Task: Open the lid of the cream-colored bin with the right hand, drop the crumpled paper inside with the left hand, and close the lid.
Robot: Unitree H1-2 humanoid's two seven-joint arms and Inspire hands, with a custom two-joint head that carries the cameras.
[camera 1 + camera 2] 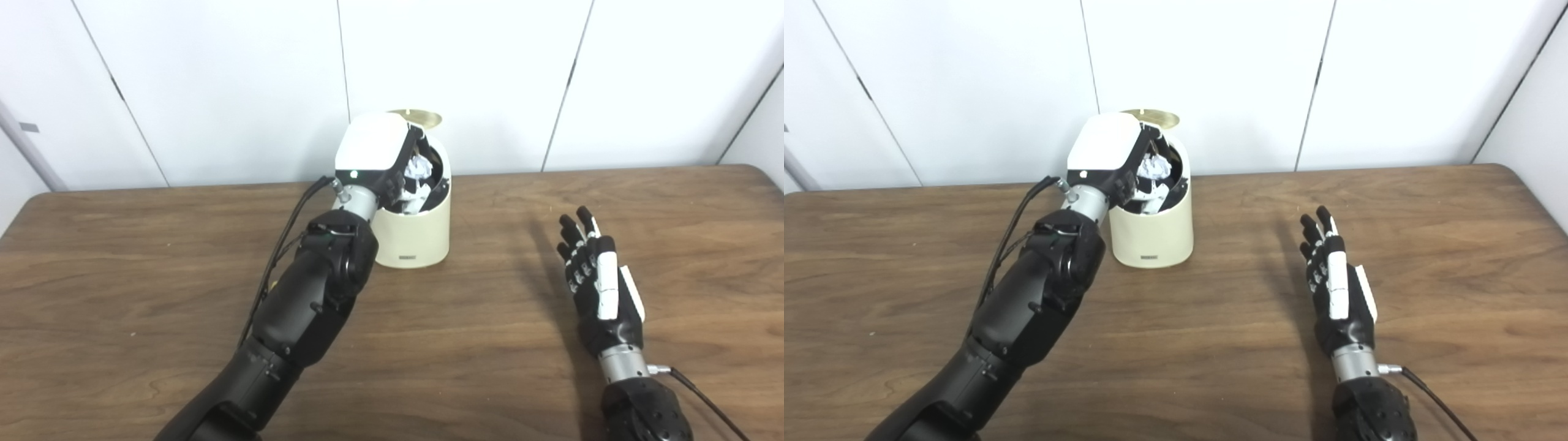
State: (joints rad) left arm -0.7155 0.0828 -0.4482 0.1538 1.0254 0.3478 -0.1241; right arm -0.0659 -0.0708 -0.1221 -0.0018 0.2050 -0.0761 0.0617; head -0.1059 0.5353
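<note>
Here the crumpled paper sits under the left hand's fingers, inside the bin.

black arms, silver wrist cuffs, black cables attached, left hand white-backed, right hand black with white panels

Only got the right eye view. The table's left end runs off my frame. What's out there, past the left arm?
Observer: The left eye view shows the table ending in a rounded back-left corner.
Operator: Anything behind that corner?
Observer: A gray post slants along the wall and comes down just beyond the corner.
Operator: Anything else on that side?
Observer: A small gray tag sits on the wall right beside the post, above table level.
</note>
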